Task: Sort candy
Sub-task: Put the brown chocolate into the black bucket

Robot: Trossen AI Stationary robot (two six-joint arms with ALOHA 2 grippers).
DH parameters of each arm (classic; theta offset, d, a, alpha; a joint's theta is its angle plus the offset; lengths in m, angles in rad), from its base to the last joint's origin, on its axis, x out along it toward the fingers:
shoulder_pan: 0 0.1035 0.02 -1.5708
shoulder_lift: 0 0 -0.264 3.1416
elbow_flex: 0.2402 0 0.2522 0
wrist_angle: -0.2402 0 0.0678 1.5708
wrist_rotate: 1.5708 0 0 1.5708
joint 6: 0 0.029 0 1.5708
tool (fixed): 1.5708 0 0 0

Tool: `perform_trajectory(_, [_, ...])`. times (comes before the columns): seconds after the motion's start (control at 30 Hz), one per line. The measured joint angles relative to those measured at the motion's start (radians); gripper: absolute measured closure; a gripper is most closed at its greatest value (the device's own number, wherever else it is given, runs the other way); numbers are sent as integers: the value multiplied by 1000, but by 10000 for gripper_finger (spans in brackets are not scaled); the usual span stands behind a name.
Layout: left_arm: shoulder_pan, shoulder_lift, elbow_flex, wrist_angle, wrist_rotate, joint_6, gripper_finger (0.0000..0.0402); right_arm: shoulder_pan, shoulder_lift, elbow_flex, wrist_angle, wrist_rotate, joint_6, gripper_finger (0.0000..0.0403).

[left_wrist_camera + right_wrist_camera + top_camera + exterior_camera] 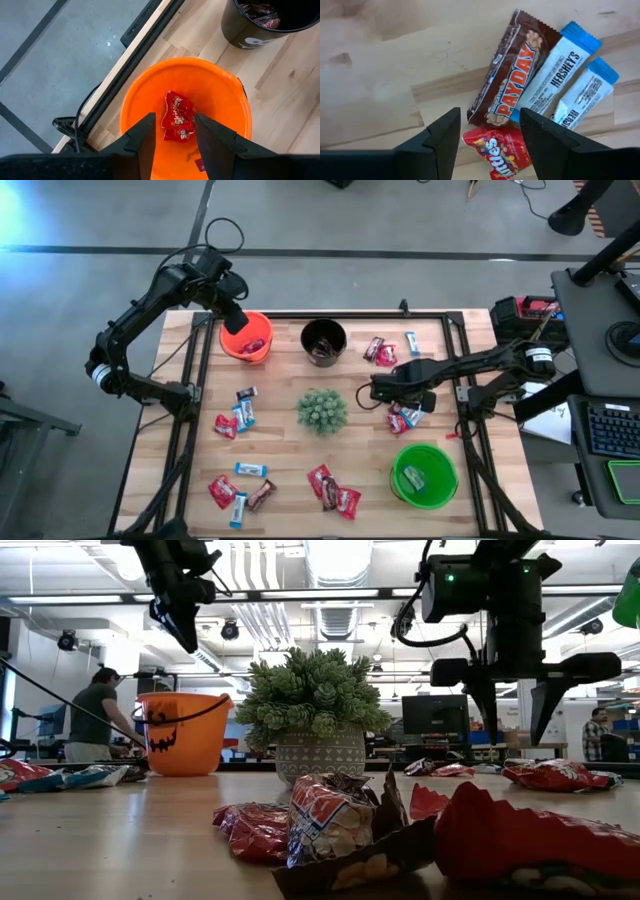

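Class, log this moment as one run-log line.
left gripper: open over orange bucket | right gripper: open above candy | sorting unfinished

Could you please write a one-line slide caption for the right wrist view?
Open right claw hovering over a brown Payday bar, two blue-and-white Hershey's bars and a red Skittles pack on the wooden table.

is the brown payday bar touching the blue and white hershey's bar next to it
Touching. The right wrist view shows the brown bar lying edge to edge against the nearer blue and white bar, with no bare wood between them along their shared side.
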Motion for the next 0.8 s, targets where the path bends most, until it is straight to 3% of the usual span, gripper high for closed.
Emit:
perform_trajectory(0.53, [0, 0, 0, 0, 0, 19, 281, 0, 0, -62, -6, 51, 200, 209])
perform_trajectory(0.8, [0, 0, 0, 0, 0, 44, 281, 0, 0, -71, 10, 54, 195, 209])
